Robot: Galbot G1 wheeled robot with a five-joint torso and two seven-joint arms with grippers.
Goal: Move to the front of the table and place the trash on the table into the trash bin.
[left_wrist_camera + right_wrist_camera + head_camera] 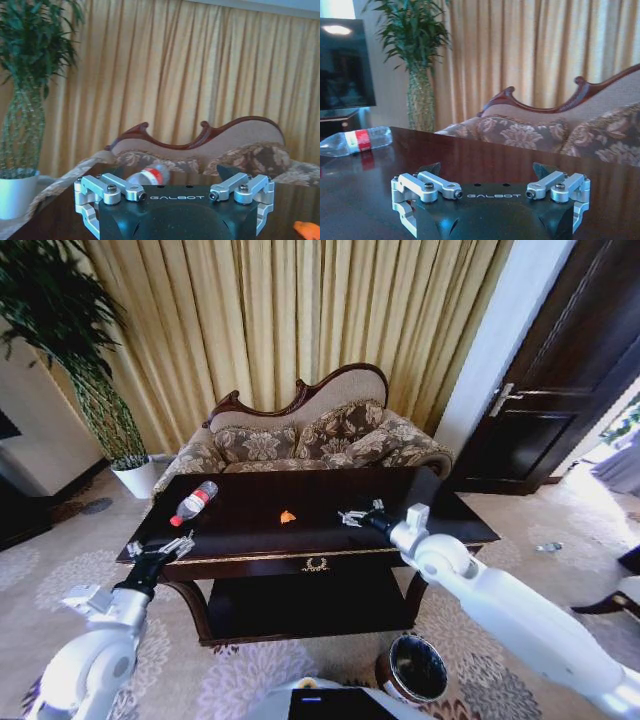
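Bottle [194, 502] clear, red-labelled, on its side

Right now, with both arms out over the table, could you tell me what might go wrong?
The bottle lies on its side near the table edge, so a nudge from the left gripper might roll it off. The trash bin stands low beside the right arm, so a carried item could miss it.

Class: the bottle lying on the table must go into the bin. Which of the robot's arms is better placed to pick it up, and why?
Left. The left pincer, open, hovers at the table edge just before the bottle; the right pincer sits farther off, beyond the orange scrap.
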